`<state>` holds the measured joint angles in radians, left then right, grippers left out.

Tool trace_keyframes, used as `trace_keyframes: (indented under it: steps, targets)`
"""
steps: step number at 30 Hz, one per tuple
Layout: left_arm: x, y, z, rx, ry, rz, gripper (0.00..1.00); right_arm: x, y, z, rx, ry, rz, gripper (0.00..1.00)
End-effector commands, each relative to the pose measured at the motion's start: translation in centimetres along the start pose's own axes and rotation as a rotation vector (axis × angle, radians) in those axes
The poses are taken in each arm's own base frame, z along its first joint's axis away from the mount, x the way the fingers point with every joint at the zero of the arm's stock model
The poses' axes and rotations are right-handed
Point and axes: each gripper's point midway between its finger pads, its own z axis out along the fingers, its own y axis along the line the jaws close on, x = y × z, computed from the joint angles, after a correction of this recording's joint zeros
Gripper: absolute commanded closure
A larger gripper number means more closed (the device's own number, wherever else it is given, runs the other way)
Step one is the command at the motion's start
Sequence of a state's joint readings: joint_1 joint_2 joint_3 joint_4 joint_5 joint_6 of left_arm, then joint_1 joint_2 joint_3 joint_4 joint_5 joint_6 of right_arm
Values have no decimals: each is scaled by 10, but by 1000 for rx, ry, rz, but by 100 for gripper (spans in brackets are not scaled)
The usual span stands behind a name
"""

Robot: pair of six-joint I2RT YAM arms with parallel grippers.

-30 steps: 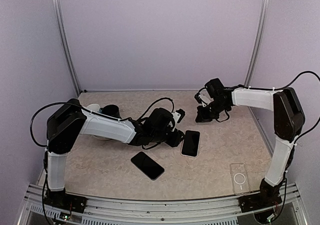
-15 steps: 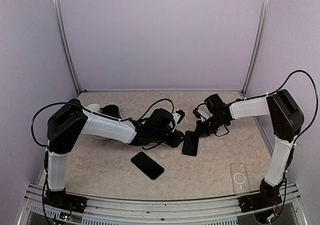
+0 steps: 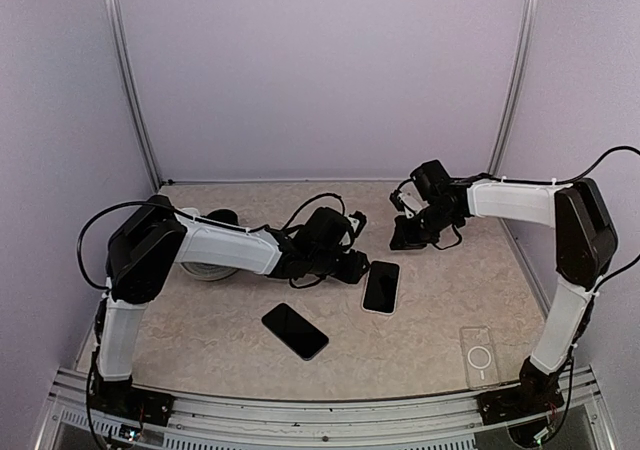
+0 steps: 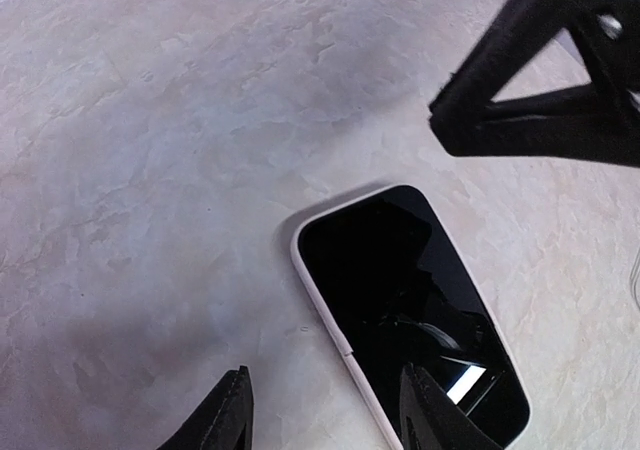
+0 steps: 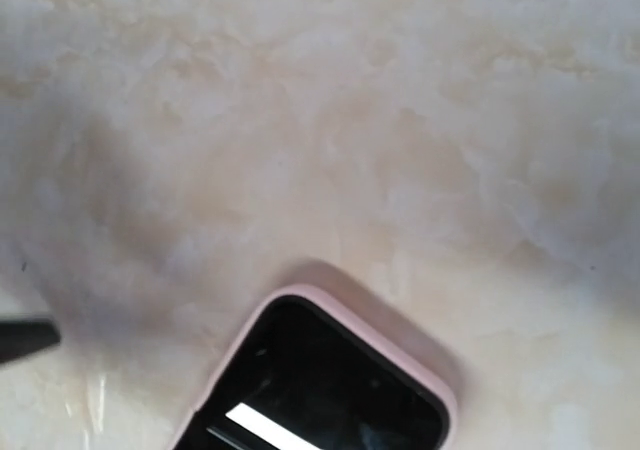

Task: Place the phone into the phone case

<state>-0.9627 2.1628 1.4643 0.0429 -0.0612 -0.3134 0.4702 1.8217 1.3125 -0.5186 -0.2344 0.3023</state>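
Your left gripper [image 3: 354,268] hangs low at mid-bench, jaws parted with nothing between them, just beside the far end of the phone in the pink case [image 3: 381,287]. That case is full: dark glass sits inside its rim. Your right gripper [image 3: 404,237] is behind it, toward the far right corner. From these angles you can't tell whether its jaws are shut or cracked open.

The bare black phone [image 3: 295,331] lies flat nearer the front edge, apart from both arms. I'd judge it a stiff, slick slab with glass you don't want to knock, so pinch it across the long edges. The clear case [image 3: 479,357] sits empty at the near right corner of the bench [image 3: 450,300]. It looks light and bendy, and will likely skate unless pinned.
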Motion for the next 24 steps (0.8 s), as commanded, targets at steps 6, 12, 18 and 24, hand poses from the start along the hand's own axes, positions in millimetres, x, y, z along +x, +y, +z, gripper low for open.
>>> trace_keyframes:
  steps: [6,12,18,24]
  targets:
    - [9,35,15,-16,35,-185,50,-25,26,4,-106,-38,-38,100]
    - [8,47,11,-38,23,-208,50,-21,31,28,-132,4,-38,100]
    - [13,47,17,-29,40,-229,50,33,25,74,-142,145,-3,100]
    - [21,40,20,0,67,-231,50,41,20,75,-115,163,-7,100]
